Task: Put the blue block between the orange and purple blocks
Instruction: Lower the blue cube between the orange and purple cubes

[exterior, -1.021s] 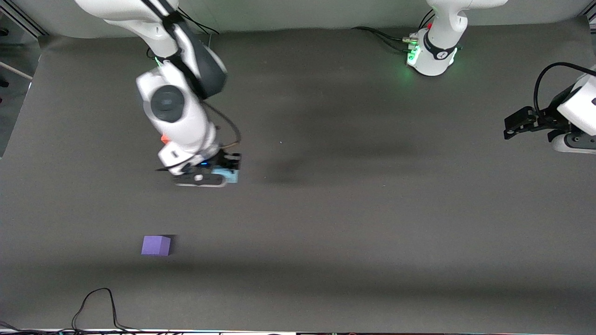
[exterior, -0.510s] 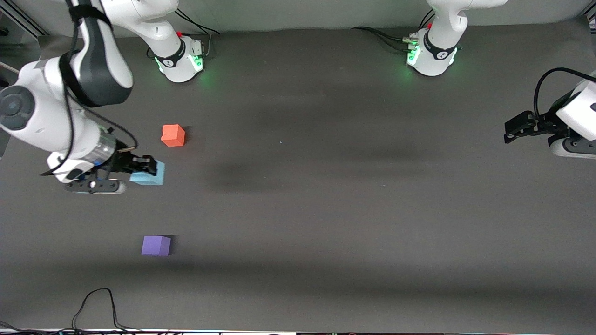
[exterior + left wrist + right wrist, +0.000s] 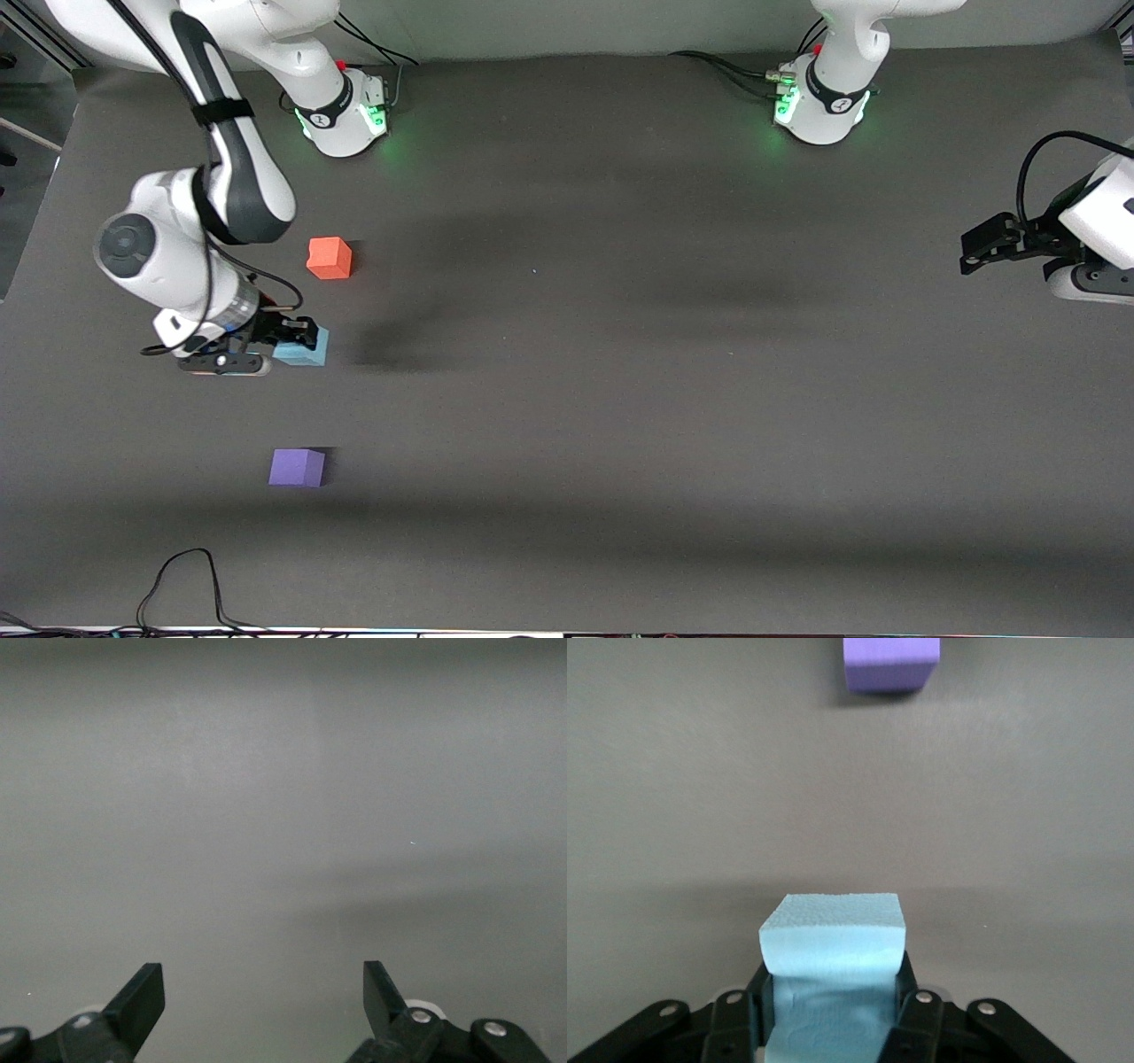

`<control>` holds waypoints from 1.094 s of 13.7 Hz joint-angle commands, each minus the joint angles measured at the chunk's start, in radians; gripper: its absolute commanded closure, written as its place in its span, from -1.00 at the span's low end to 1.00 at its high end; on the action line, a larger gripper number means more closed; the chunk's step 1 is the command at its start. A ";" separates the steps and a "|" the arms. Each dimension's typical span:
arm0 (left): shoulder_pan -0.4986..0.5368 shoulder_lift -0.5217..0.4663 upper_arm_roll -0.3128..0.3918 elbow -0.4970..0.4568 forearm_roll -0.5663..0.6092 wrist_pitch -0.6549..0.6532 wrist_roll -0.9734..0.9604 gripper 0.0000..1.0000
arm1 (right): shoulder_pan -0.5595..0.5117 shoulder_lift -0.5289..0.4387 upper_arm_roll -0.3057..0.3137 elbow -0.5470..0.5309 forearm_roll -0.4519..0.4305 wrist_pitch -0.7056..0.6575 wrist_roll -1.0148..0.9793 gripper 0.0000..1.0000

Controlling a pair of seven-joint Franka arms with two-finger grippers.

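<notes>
Right claw (image 3: 297, 341) grips blue block (image 3: 306, 348); no writing shows.

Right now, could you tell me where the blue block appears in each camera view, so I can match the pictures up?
Front view: the blue block sits in the right gripper, between the orange block and the purple block, toward the right arm's end of the table.
Left wrist view: not in it; only bare table and the open left gripper.
Right wrist view: low and central, clamped between the fingers.
Shared landmark: the purple block, seen in the front and right wrist views.
</notes>
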 commanded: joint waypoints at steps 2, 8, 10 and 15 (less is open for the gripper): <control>0.002 -0.010 -0.005 -0.012 0.012 0.007 0.001 -1.00 | 0.006 0.090 -0.008 -0.007 0.020 0.096 -0.030 0.05; -0.001 -0.010 -0.005 -0.013 0.012 0.008 -0.016 -1.00 | 0.005 0.154 -0.025 -0.030 0.020 0.170 -0.092 -0.04; -0.002 -0.010 -0.005 -0.012 0.012 0.009 -0.016 -1.00 | 0.005 0.174 -0.025 -0.046 0.020 0.223 -0.092 -0.06; -0.001 -0.010 -0.005 -0.013 0.012 0.011 -0.016 -1.00 | 0.003 0.157 -0.028 -0.044 0.022 0.213 -0.081 -1.00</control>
